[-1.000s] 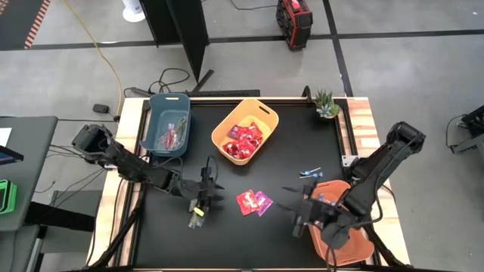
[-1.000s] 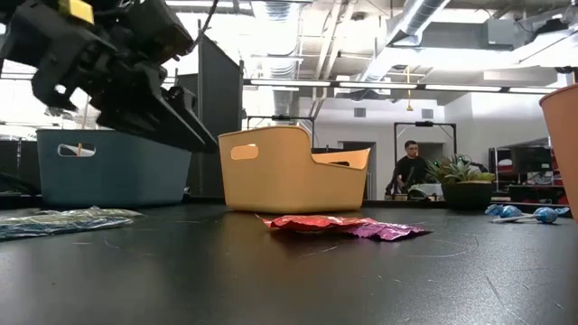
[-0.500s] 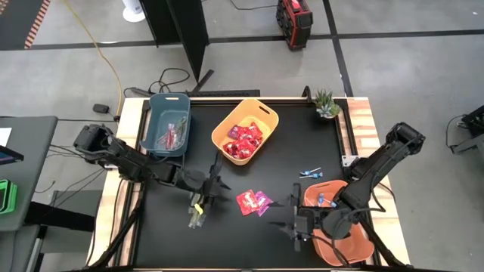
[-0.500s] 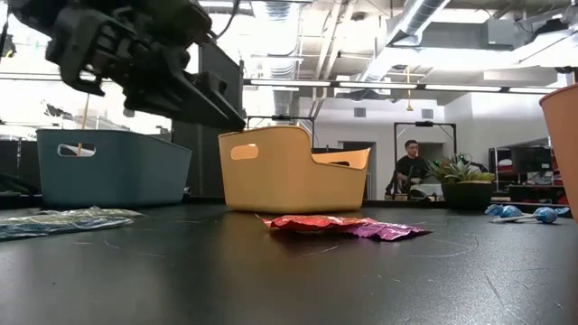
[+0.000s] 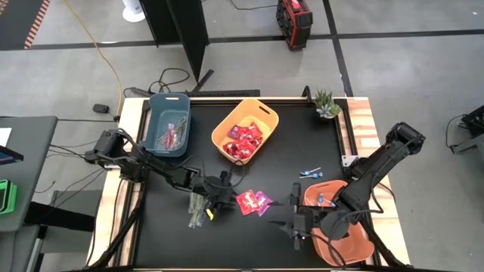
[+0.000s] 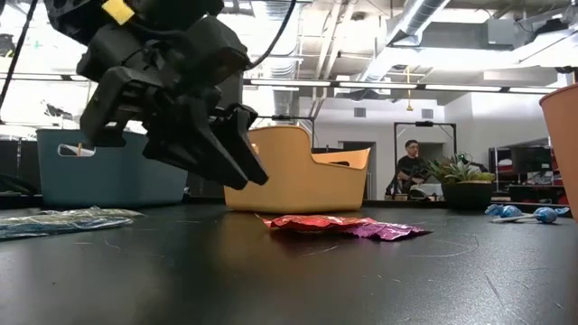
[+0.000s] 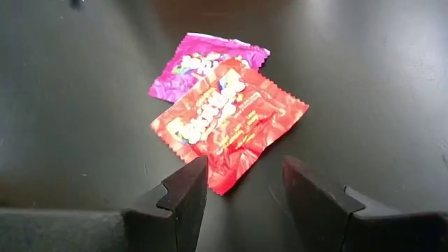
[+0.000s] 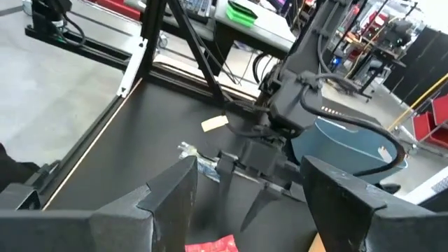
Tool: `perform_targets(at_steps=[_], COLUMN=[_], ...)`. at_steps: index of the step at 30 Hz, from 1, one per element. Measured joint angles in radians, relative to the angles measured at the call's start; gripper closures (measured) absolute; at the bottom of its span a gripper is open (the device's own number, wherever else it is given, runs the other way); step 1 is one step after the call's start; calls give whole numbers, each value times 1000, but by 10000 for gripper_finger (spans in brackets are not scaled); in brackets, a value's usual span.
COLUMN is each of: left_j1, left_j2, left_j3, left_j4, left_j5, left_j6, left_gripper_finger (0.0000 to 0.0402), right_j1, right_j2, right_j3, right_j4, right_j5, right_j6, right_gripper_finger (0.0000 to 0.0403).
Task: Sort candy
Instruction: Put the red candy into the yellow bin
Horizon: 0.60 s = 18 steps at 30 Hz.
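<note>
- I see a grey concrete floor [image 5: 68,68] with black tape lines.
- Exposed ceiling ducts [image 6: 424,18] hang above.
- A person [image 6: 411,171] sits beyond.

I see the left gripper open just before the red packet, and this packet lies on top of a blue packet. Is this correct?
Not quite. In the left wrist view the left gripper is open just before the red packet, but the packet under it is magenta, not blue. The rest is right.
</note>
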Motion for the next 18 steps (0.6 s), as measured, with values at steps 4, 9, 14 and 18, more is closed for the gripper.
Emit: perform_targets(at_steps=[4,9,14,18], left_j1=[0,0,1,10], left_j2=[-7,22,80,127], left_j3=[13,13,12,16], left_j4=[-2,56,170,237], left_j5=[0,66,89,69], left_j6=[27,49,47,45], left_gripper_finger=[223,223,223,223], right_j1=[-12,-13,-18,-24], right_j2=[0,-1,-1,-1], right_j3=[0,0,0,0], right_j4=[-8,-24,-27,-29], right_j5=[0,1,1,2], right_j6=[9,25,35,48], right_gripper_finger=[134,134,134,134])
